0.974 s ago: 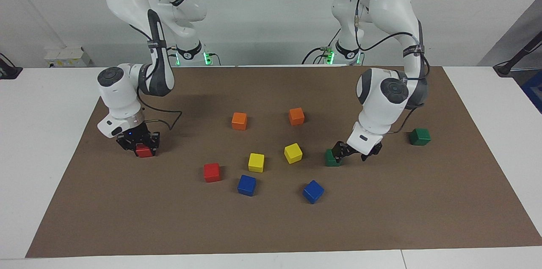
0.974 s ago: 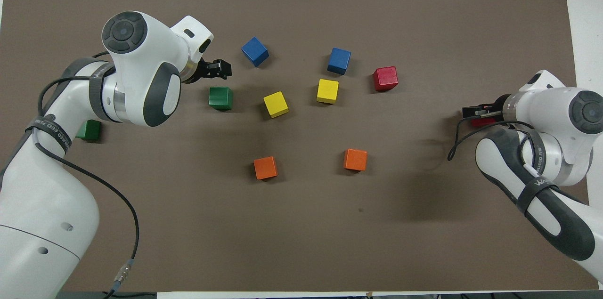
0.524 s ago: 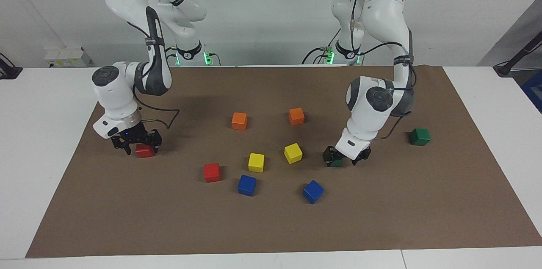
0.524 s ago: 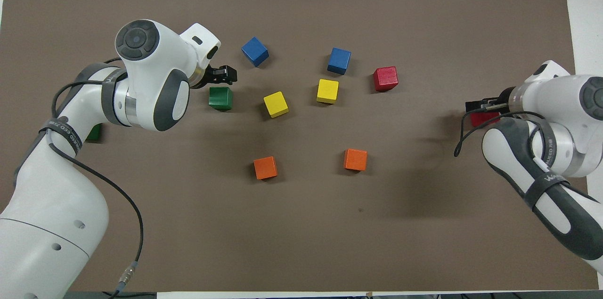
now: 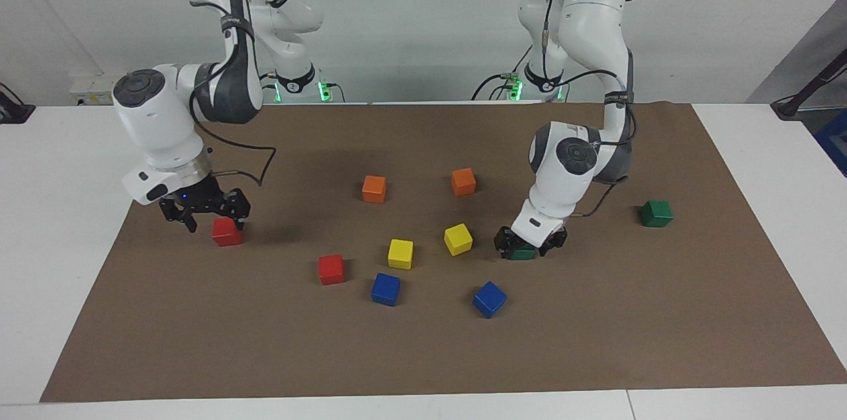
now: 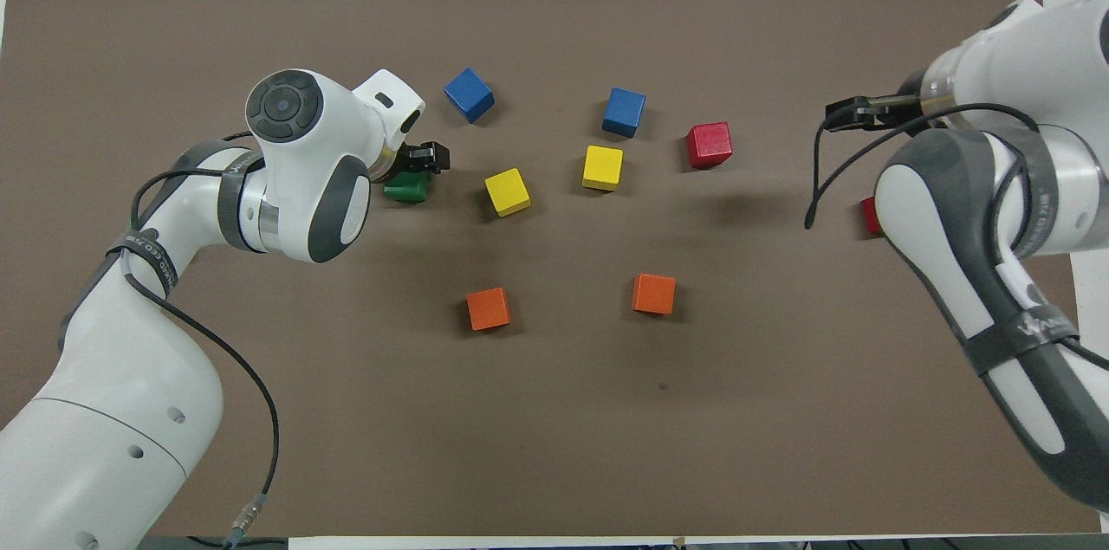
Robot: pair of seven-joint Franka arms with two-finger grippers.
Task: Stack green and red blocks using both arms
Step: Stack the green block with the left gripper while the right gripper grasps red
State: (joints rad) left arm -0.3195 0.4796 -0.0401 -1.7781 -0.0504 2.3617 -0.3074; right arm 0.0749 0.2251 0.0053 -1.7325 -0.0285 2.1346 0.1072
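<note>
My left gripper [image 5: 527, 245] is down at the mat, open, with its fingers on either side of a dark green block [image 5: 523, 252] [image 6: 405, 189]. A second green block [image 5: 656, 213] lies toward the left arm's end of the table; the left arm hides it in the overhead view. Open and holding nothing, my right gripper [image 5: 204, 211] [image 6: 853, 111] hangs well above the mat, just beside a red block [image 5: 226, 233] [image 6: 868, 216] that rests on the mat. Another red block [image 5: 331, 269] [image 6: 710, 144] sits nearer the middle.
On the brown mat [image 5: 595, 340] between the arms lie two orange blocks [image 5: 374, 188] [image 5: 463, 181], two yellow blocks [image 5: 400, 253] [image 5: 458, 239] and two blue blocks [image 5: 386, 289] [image 5: 489, 299]. One yellow block is close beside the straddled green block.
My left gripper has come down over the green block. My right gripper has risen off the red block, leaving it on the mat.
</note>
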